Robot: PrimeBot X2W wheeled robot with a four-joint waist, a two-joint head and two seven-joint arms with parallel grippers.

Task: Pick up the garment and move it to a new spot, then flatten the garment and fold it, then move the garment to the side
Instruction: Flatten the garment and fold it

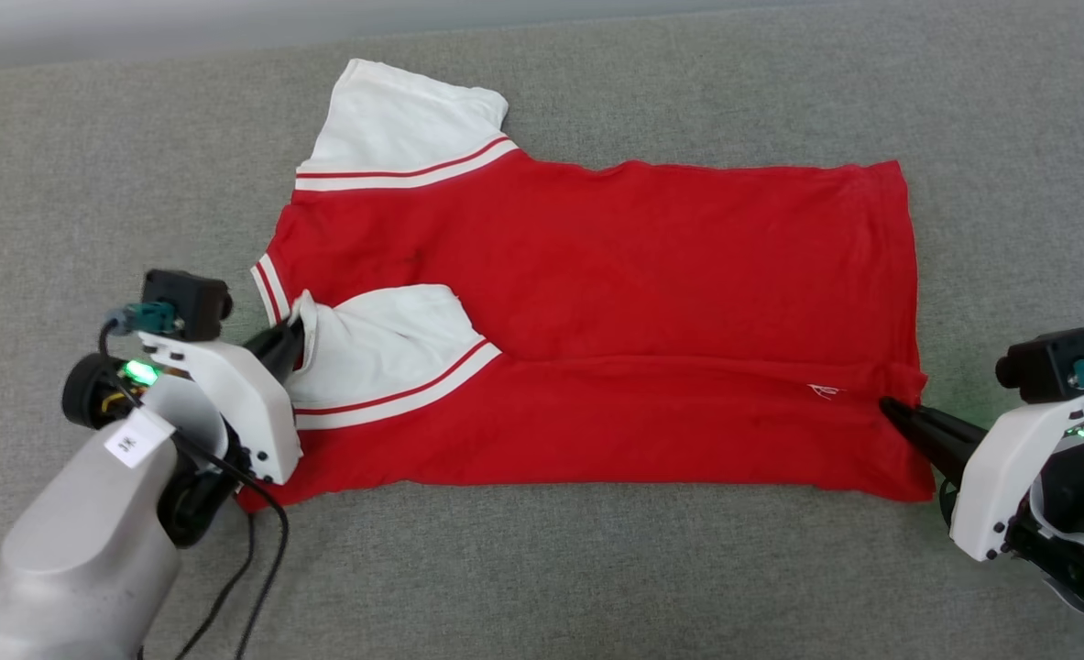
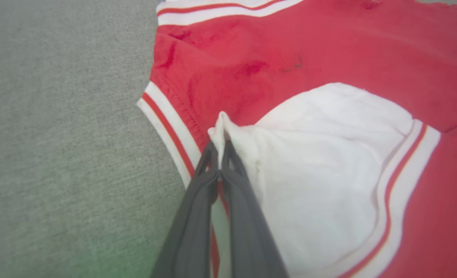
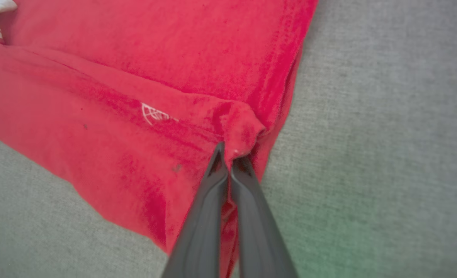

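It looks as if we are folding the shirt's [image 1: 651,275] near long edge over its middle on the grey fabric surface [image 1: 542,568]. We should carry both ends level and taut, lay the flap straight, and only then let go. Our left gripper [image 2: 220,148] is closed, pinching the near white sleeve [image 2: 321,166]. Our right gripper [image 3: 232,154] is closed on a bunched hem corner [image 3: 240,127]. The far sleeve [image 1: 404,119] lies flat beyond.

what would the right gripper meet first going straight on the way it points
The garment: the right gripper is shut on its red hem, so going on would probably push into that folded fabric.
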